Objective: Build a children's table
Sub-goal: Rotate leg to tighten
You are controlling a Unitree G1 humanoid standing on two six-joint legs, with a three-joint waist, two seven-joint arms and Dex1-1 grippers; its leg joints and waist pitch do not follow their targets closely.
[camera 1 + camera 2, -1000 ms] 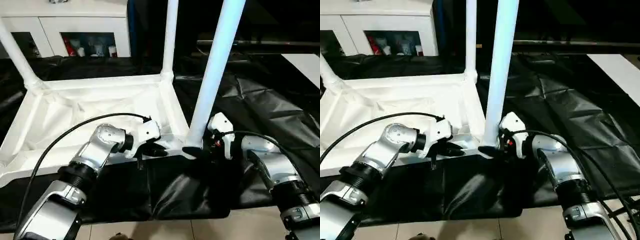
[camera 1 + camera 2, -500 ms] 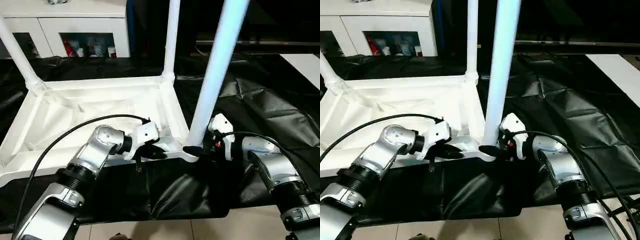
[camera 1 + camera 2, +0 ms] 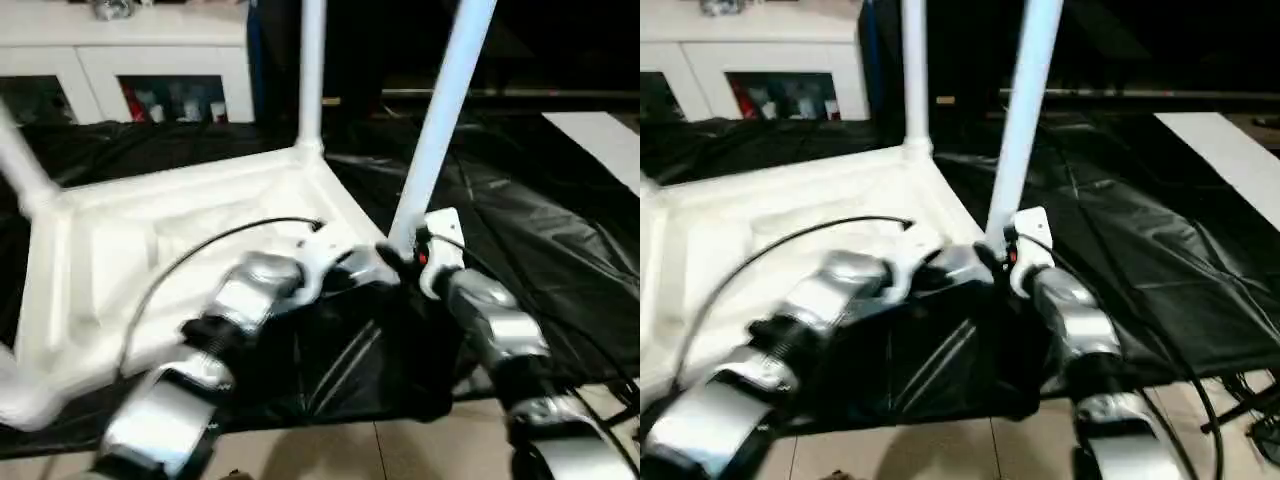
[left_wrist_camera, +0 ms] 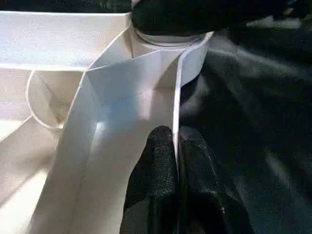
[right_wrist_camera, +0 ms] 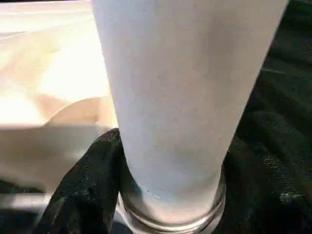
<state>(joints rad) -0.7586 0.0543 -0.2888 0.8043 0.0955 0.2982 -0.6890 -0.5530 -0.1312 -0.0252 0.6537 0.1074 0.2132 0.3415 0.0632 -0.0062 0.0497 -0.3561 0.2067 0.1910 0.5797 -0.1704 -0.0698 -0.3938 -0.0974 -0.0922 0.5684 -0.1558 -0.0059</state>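
Observation:
The white tabletop (image 3: 120,250) lies upside down on the black cloth, its ribbed underside up. Three white legs stand in its corner sockets: a far one (image 3: 311,70), a left one (image 3: 22,165) and a near right one (image 3: 440,120). My left gripper (image 4: 175,134) is shut on the thin rim (image 4: 146,73) of the tabletop, just beside the near right corner. At that corner my right gripper (image 3: 400,255) hugs the base of the near right leg (image 5: 185,97), one black finger (image 5: 83,195) on each side where the leg enters the socket.
Black cloth (image 3: 540,200) covers the work table and hangs over its front edge. A white cabinet (image 3: 150,60) with glass doors stands behind. Pale floor (image 3: 330,450) runs along the front, and a white panel (image 3: 600,130) lies at the far right.
The tabletop and both arms have swung and blurred, so the grippers have moved the tabletop. Both grippers stay at the near right corner, the left on the rim, the right at the leg's base.

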